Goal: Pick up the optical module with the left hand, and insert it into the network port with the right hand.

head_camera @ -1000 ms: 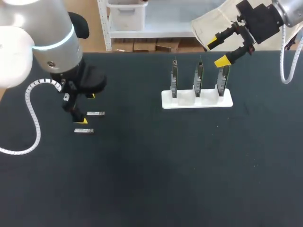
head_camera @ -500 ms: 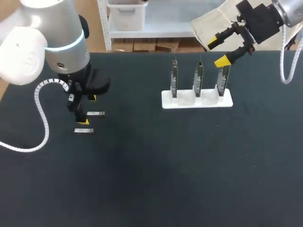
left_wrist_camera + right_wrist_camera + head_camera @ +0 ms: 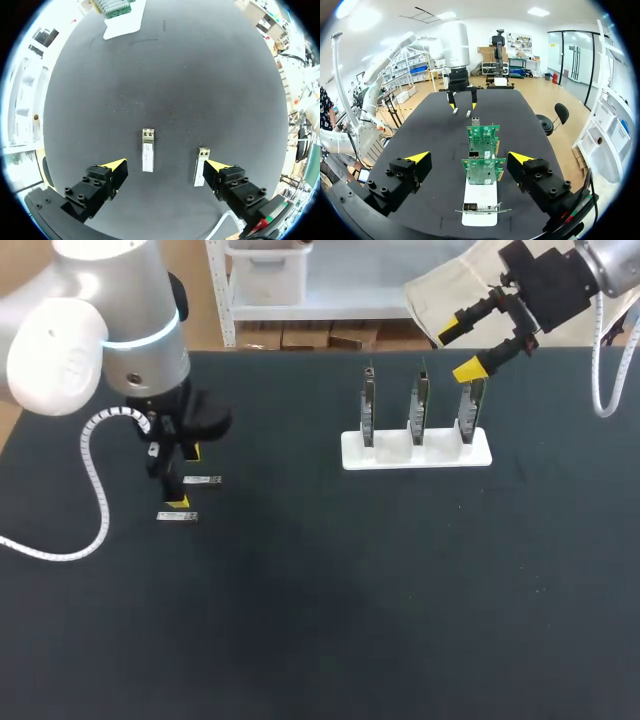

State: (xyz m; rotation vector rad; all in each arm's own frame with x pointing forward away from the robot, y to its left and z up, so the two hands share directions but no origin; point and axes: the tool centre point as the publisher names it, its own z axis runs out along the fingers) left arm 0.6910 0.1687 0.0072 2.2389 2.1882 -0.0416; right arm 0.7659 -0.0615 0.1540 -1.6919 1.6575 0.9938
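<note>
Optical module (image 3: 147, 157) lies on the bench (image 3: 330, 590) at ten o'clock, between the left pincer's (image 3: 165, 165) spread fingers, not yet grasped. The right pincer (image 3: 460, 350), also apart, hangs over the network cards (image 3: 415, 405) at one o'clock; insertion remains.

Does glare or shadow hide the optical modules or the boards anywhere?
Head view: no, both optical modules stand out bright on the dark table. Left wrist view: even light, no shadow over them. Right wrist view: boards evenly lit, no glare.
</note>
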